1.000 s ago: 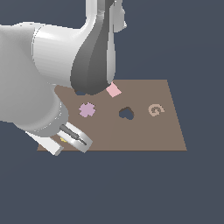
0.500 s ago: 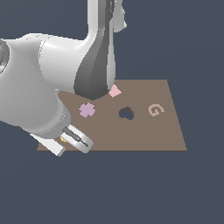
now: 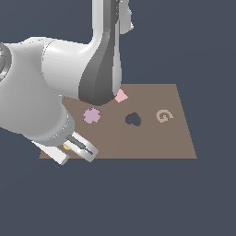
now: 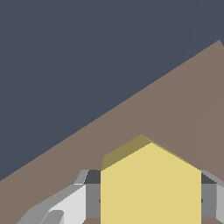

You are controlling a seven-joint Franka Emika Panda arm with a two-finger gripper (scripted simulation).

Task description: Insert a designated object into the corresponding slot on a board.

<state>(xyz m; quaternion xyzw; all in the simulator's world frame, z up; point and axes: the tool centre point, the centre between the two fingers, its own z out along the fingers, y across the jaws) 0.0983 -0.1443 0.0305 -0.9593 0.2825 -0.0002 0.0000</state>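
The yellow block [image 4: 151,188] sits clamped between the gripper's [image 3: 73,148] fingers [image 4: 70,203], low over the board's [image 3: 152,143] near corner on the exterior view's left. Farther in lie a lilac cross [image 3: 91,115], pink piece [image 3: 121,96], heart cut-out [image 3: 133,119] and G mark [image 3: 162,115].

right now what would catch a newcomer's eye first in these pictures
The bulky white robot arm dominates the exterior view's left, hiding part of the flat brown rectangular board. In the wrist view, the flat yellow hexagonal block sits large between the hand's fingers. A dark heart-shaped cut-out marks the board's middle.
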